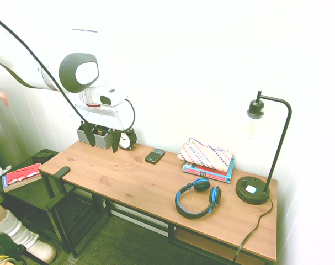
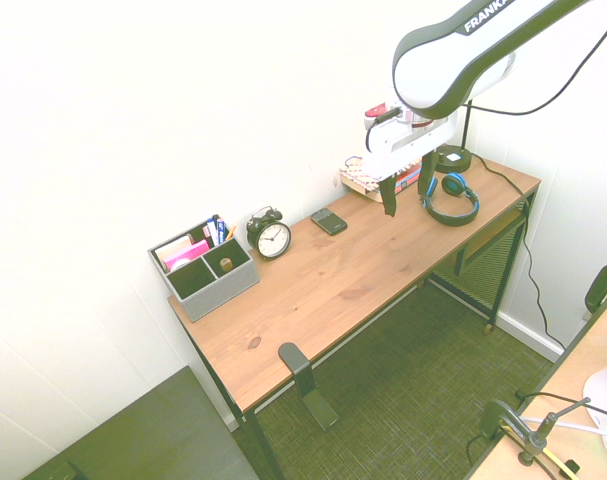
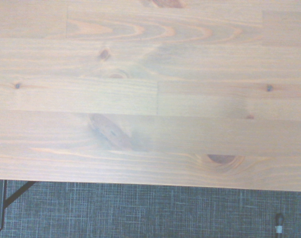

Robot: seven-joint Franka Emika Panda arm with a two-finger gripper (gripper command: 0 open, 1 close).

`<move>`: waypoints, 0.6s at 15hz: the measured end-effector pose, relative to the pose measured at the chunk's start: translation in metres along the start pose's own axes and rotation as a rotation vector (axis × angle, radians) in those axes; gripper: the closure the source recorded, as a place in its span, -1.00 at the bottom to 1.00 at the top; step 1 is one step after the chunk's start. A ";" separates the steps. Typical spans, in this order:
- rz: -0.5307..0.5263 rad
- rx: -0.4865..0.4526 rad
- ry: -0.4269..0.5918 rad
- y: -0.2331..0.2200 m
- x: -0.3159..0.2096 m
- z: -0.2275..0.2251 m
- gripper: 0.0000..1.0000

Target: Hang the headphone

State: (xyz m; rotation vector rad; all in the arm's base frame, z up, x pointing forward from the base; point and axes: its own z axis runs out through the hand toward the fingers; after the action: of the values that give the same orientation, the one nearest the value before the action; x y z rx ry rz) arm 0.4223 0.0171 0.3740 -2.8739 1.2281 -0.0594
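The black headphone with blue trim [image 1: 198, 199] lies flat on the wooden desk [image 1: 128, 182], in front of the books and beside the lamp base; it also shows in the second exterior view [image 2: 450, 197]. My gripper [image 1: 102, 138] hangs high above the desk with its two dark fingers apart and nothing between them, clear of the headphone [image 2: 407, 195]. A black hook [image 1: 61, 172] is clamped to the desk's end, far from the headphone [image 2: 295, 362]. The wrist view holds only bare desk boards [image 3: 150, 99] and carpet [image 3: 150, 213] past the desk's edge.
Along the wall stand a grey organizer [image 2: 203, 268], an alarm clock [image 2: 271, 236], a dark phone [image 2: 329, 220], a patterned pouch on books [image 1: 207, 157] and a black desk lamp [image 1: 254, 187]. A low side table with a red book [image 1: 22, 175] sits past the hook end.
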 end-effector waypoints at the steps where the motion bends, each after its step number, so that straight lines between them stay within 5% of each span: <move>1: 0.002 -0.001 -0.001 0.000 0.000 0.000 -1.00; 5: -0.184 0.029 0.062 0.014 0.020 -0.003 -1.00; 9: -0.392 0.034 0.123 0.084 0.068 0.016 -1.00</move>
State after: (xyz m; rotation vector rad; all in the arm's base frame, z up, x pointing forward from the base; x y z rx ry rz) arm 0.4093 -0.0896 0.3579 -3.0721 0.6487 -0.2614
